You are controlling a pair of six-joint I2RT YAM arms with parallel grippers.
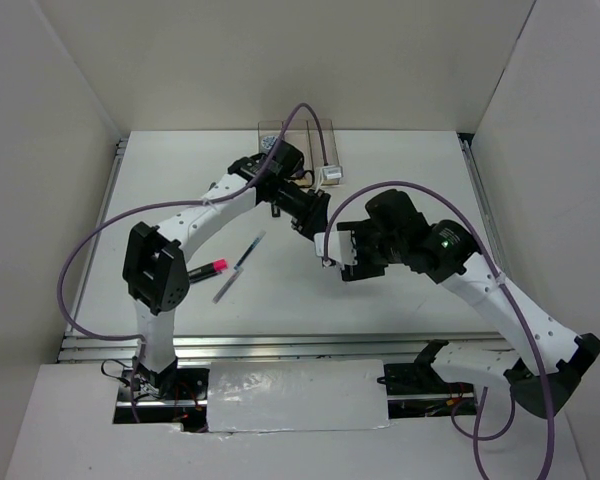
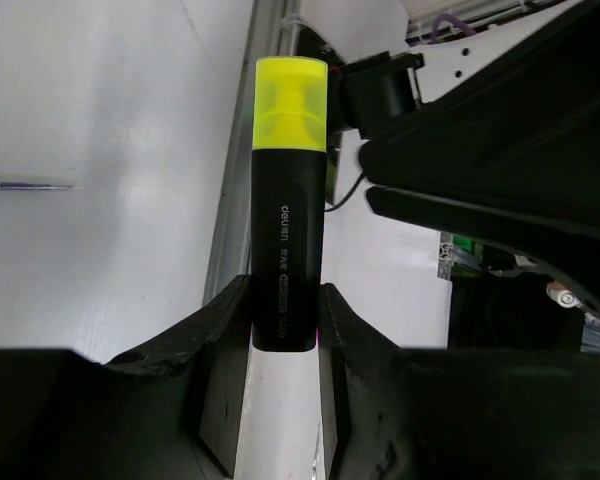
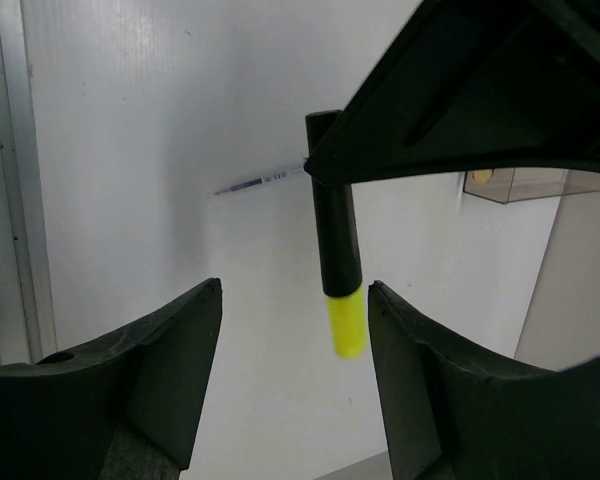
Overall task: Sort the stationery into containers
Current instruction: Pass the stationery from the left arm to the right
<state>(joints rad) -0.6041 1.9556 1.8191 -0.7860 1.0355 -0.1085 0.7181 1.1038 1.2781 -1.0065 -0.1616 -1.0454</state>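
Highlighter, short and black with a translucent yellow cap (image 2: 288,220), is clamped by its butt end between the fingers of the left gripper (image 2: 285,320). It is held in the air over the white desk (image 1: 380,320) with the capped end left free, apparently offered for a handover. The right gripper (image 3: 295,290) faces it with fingers spread wide on either side of the cap, touching nothing, while the clear brownish-tinted plastic boxes (image 3: 525,186) stand well apart at the far edge.
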